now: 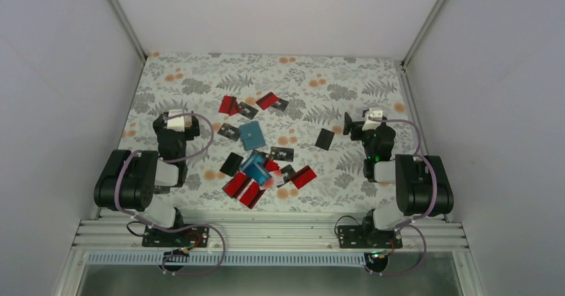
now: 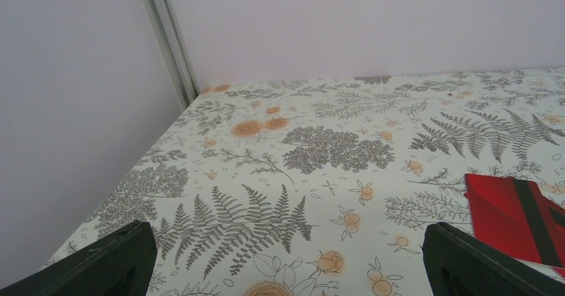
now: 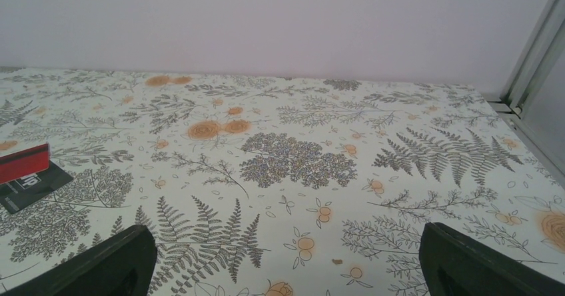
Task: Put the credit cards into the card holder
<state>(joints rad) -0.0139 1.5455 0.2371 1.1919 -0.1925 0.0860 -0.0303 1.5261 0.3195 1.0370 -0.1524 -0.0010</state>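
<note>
One holder [image 1: 252,135], teal and squarish, lies flat near the middle of the table [image 1: 373,196]; it shows only in the top view. The cards [image 1: 303,176] lie scattered around it.

Red cards [image 1: 267,100]: seven, as far as I can count. Two overlap at the far left of the spread, one lies to their right, one sits alone at the near right, two lie side by side at the near edge, and one is half buried in the pile. Black cards [image 1: 324,139]: about eight, one of them alone to the right of the holder. Blue cards [image 1: 253,169]: one or two, I cannot tell which, on top of the pile on the holder's near side.

Two grippers. The left gripper [image 2: 286,233] is at the left side of the table and the right gripper [image 3: 286,233] at the right side, both well apart from the holder. Each has its jaws wide, with only bare table between the fingers [image 2: 106,263].

The pile overlaps so much that its count is unsure, and a pale pinkish patch at its near edge is too blurred to name. The white print on the black cards is too small to read. In the left wrist view one red card with a dark stripe is cut off by the right edge, its near corner behind a finger. In the right wrist view a red card lying on a black one is cut off by the left edge
</note>
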